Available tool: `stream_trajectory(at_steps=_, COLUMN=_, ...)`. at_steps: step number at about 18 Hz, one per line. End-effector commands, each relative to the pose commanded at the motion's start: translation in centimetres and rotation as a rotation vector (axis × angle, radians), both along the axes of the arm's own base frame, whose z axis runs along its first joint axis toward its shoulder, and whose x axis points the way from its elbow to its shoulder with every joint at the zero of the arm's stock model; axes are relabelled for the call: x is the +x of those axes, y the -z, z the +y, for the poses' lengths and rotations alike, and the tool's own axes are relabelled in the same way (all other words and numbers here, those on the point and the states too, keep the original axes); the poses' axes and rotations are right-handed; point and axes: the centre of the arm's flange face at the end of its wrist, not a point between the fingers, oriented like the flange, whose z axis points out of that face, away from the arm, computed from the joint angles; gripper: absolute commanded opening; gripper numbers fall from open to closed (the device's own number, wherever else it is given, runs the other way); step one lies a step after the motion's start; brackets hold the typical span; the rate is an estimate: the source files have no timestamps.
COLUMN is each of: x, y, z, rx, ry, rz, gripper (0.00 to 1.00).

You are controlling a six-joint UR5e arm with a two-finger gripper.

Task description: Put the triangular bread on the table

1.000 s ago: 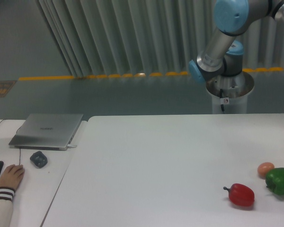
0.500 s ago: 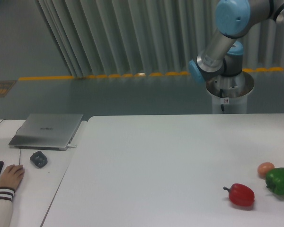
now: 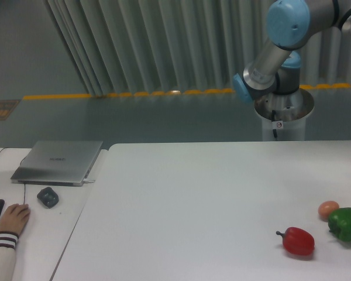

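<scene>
The triangular bread is out of view. The large white table (image 3: 199, 205) fills the lower right of the camera view. Only the arm's blue-capped elbow and grey links (image 3: 275, 52) show at the upper right; they run out past the frame's right and top edges. The gripper itself is outside the picture, so its fingers and anything they hold are hidden.
A red pepper (image 3: 297, 240), a green pepper (image 3: 346, 223) and a small orange-brown ball (image 3: 328, 209) lie near the table's right edge. On the left a narrower desk holds a grey laptop (image 3: 58, 161), a mouse (image 3: 47, 196) and a person's hand (image 3: 11, 219). The robot's pedestal (image 3: 284, 117) stands behind the table.
The arm's blue elbow has shifted slightly to the right and down. The peppers and ball have not moved.
</scene>
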Motion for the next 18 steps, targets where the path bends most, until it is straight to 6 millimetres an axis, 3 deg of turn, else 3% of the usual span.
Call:
stream_trajectory(at_steps=8, x=-0.7, y=1.4, z=-0.5, rx=-0.007, ry=-0.009, rz=-0.016, gripper=1.0)
stream_trajectory(at_steps=16, x=-1.3, y=1.1, z=-1.0, rx=-0.003, ry=-0.018, rz=-0.009, gripper=1.0)
stream_trajectory(at_steps=18, x=-1.3, y=1.1, z=-1.0, rx=-0.003, ry=-0.017, rz=-0.009, gripper=0.93)
